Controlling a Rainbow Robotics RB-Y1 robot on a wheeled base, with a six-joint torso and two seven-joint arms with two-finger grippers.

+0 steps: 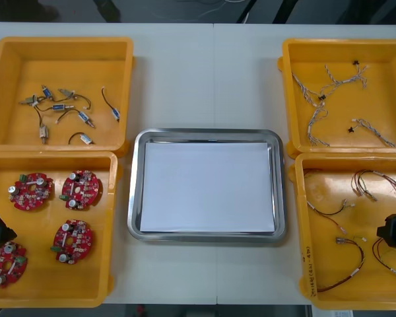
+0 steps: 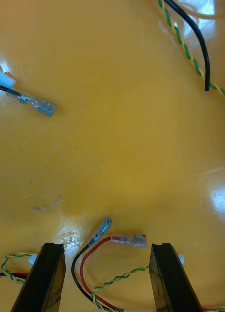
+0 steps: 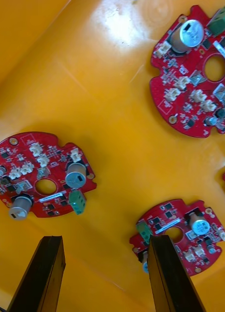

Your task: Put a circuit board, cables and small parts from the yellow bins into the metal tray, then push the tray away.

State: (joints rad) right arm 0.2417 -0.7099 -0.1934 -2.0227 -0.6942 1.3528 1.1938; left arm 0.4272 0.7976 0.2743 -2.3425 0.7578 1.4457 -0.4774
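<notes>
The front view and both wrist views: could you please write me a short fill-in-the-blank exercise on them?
1. In colour, the metal tray's inside is ____.
2. The yellow bin under the left tool holds ____ red circuit boards.
3. The right tool hovers over cables with its fingers ____.
Missing words: white; four; open.
</notes>
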